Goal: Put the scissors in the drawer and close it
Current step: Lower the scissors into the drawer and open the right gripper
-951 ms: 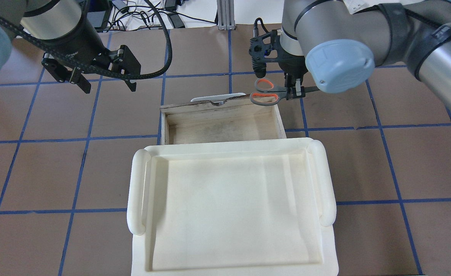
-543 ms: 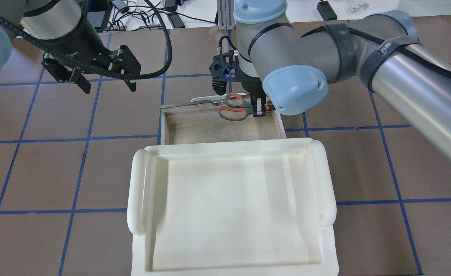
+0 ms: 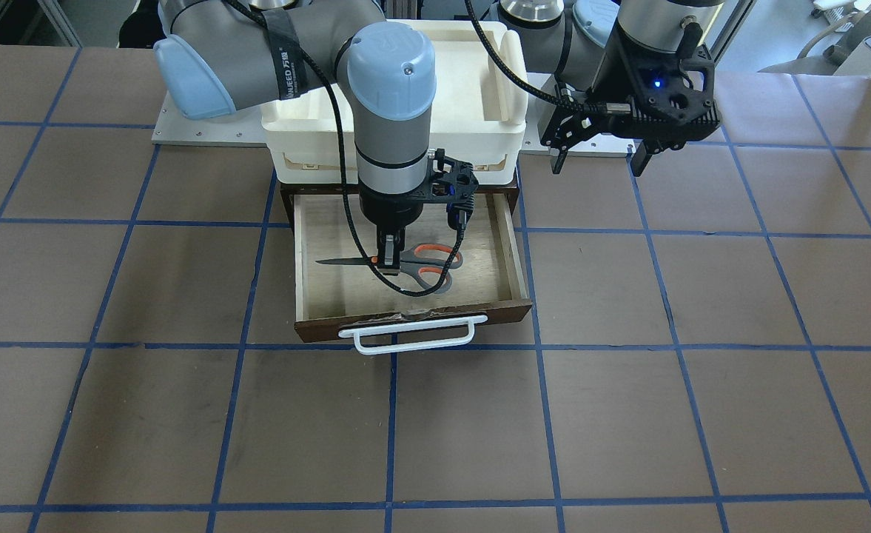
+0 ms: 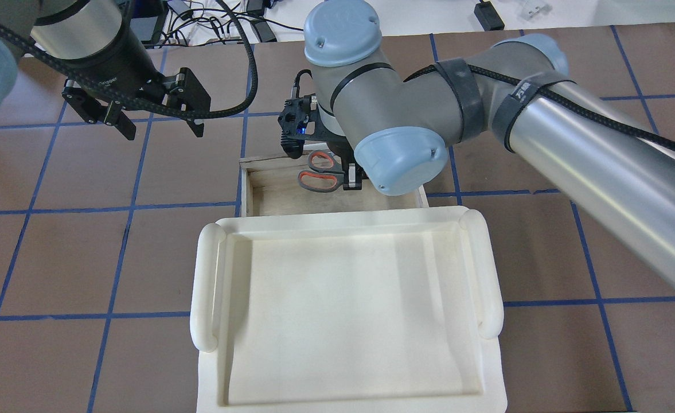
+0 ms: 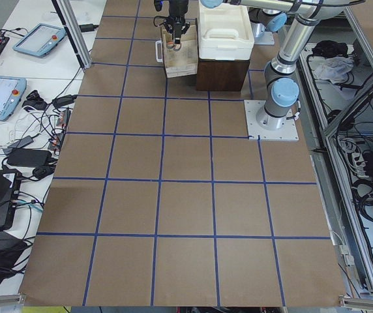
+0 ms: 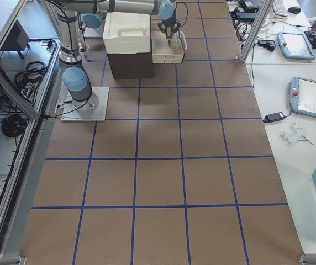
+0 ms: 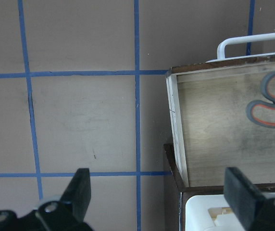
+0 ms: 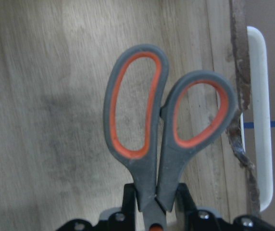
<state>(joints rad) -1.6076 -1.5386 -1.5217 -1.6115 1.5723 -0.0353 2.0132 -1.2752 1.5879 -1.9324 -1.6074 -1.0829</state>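
Observation:
The drawer (image 3: 514,252) stands pulled out of its dark case, with its white bar handle (image 3: 405,338) toward the operators. My right gripper (image 3: 387,260) is shut on the scissors (image 3: 424,260) at the pivot. It holds them flat over the drawer, blades to the front view's left. They do not touch the floor. The grey, orange-lined loops show in the overhead view (image 4: 317,172), the right wrist view (image 8: 161,125) and the left wrist view (image 7: 272,103). My left gripper (image 4: 156,123) is open and empty over the table beside the drawer.
A white plastic bin (image 4: 211,287) sits on top of the dark brown case (image 5: 222,72), right behind the open drawer. The brown table has blue grid lines. Cables and tablets lie beyond the table's edges.
My right arm has carried the scissors from beyond the drawer's front right corner to over the drawer's inside and lowered them. The left arm has not moved.

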